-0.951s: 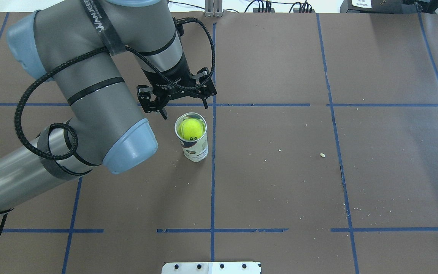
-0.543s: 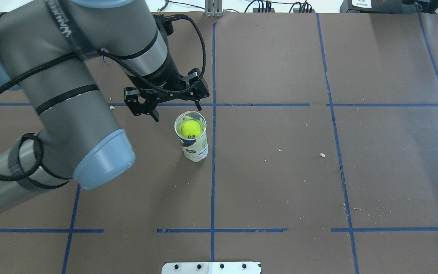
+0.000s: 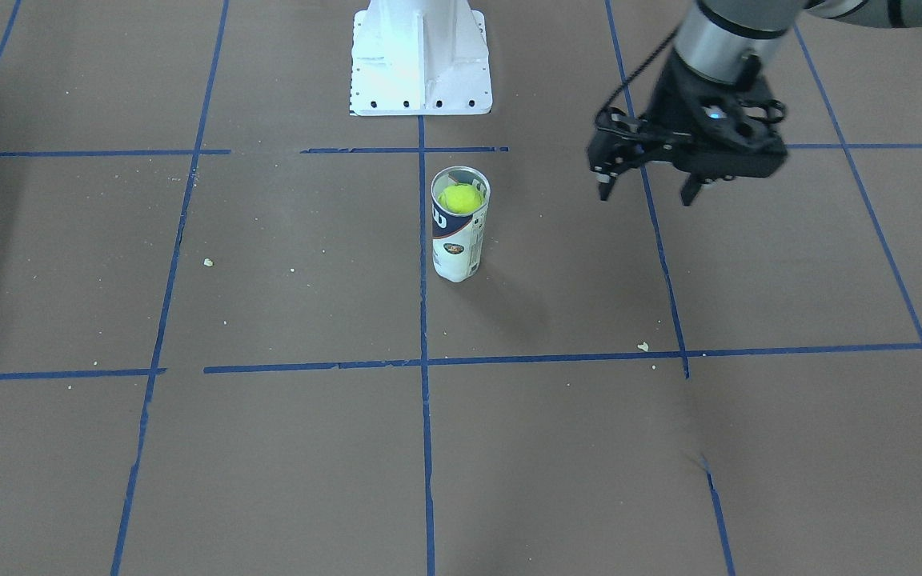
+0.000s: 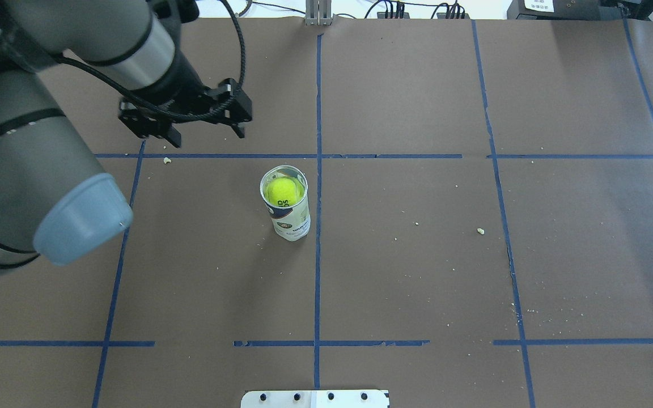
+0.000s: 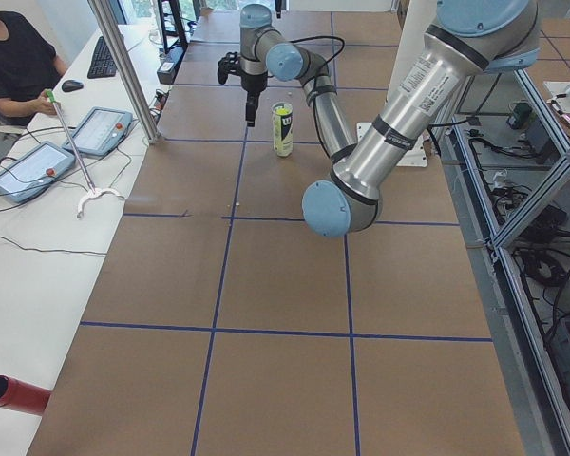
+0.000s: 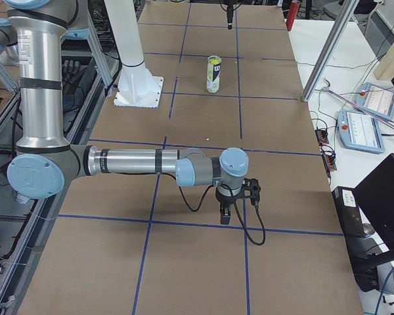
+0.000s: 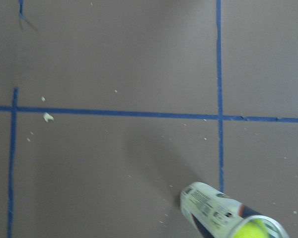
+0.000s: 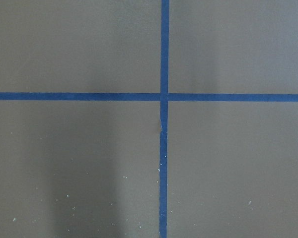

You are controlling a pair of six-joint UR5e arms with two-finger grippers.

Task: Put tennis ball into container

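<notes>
The tennis ball (image 4: pixel 283 191) sits inside the container (image 4: pixel 288 218), an upright clear can with a navy and white label standing near the table's centre line. From the front the ball (image 3: pixel 461 198) shows just under the rim of the container (image 3: pixel 456 244). My left gripper (image 4: pixel 208 138) hangs open and empty, up and to the left of the can and well apart from it; it also shows in the front view as the left gripper (image 3: pixel 645 198). The left wrist view catches the can (image 7: pixel 216 208) at its lower edge. My right gripper (image 6: pixel 235 211) shows only in the exterior right view, so I cannot tell its state.
Blue tape lines (image 4: pixel 317 255) grid the brown table cover. The white robot base plate (image 3: pixel 421 60) stands behind the can. Small crumbs (image 4: pixel 480 230) lie scattered. Tablets (image 5: pixel 100 128) and a seated person (image 5: pixel 14 57) are at the side bench.
My left gripper has drawn back from just behind the can, leftward and farther away, staying open. The ball and can have not moved.
</notes>
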